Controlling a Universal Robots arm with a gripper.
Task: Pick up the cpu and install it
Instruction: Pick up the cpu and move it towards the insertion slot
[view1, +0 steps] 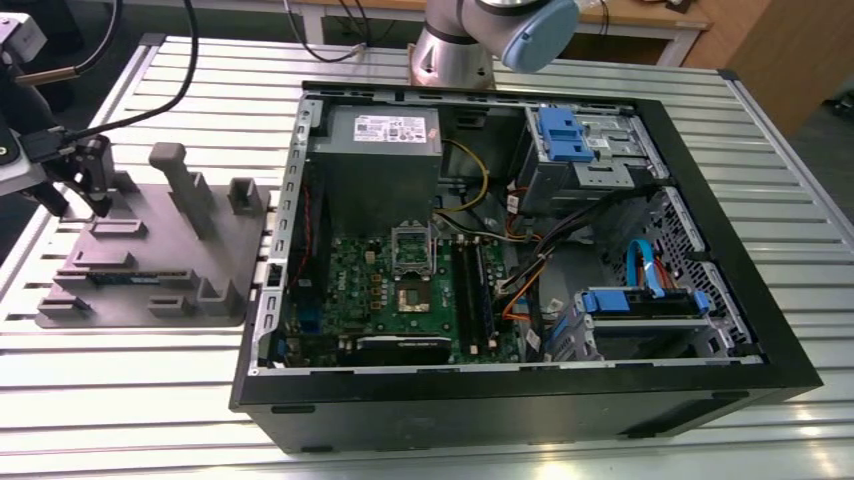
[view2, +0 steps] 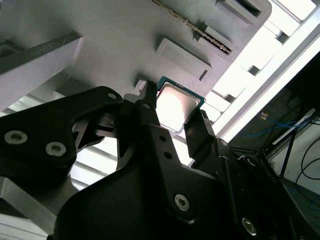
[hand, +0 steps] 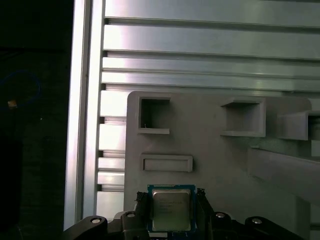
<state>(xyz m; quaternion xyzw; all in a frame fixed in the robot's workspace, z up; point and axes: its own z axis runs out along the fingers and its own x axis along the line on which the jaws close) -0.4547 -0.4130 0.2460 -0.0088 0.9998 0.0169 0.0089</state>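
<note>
Print in fine dark lines crosses the silver lid of the cpu (hand: 171, 210), too small to make out. The gripper (hand: 170, 199) has its black fingers (view2: 150, 120) closed against two opposite edges of the chip, which is held in the air with the grey moulded tray (hand: 210, 165) behind it. Farther off, the ribbed metal table (view1: 134, 400) carries the open computer case (view1: 534, 410). Inside the case, past the green motherboard (view1: 400, 290), the power-supply box (view1: 380, 165) bears a white label (view1: 387, 127) whose text cannot be read.
</note>
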